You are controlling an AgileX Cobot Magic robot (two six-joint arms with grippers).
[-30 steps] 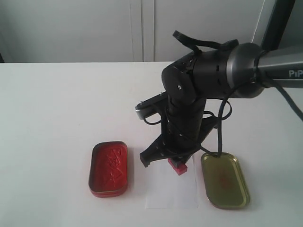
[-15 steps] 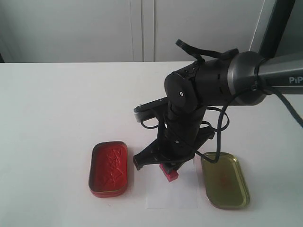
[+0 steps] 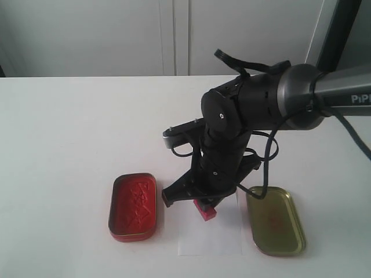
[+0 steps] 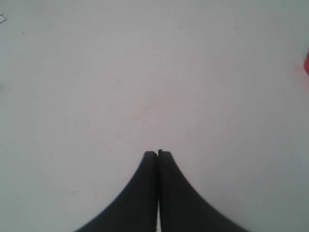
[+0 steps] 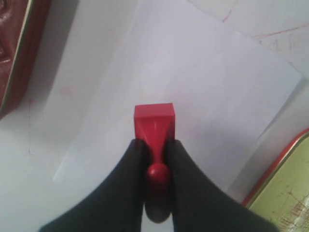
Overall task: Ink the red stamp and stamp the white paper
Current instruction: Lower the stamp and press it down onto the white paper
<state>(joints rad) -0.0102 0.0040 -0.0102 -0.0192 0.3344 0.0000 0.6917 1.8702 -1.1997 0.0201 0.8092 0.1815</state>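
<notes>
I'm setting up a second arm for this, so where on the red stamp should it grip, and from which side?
Grip the red stamp by its narrow handle, just below the knob, coming from the handle end. The right gripper holds it so, fingers on opposite sides, leaving the square base free to face the white paper.

Your right gripper has carried the red stamp leftward across the white paper, away from the gold lid
</notes>
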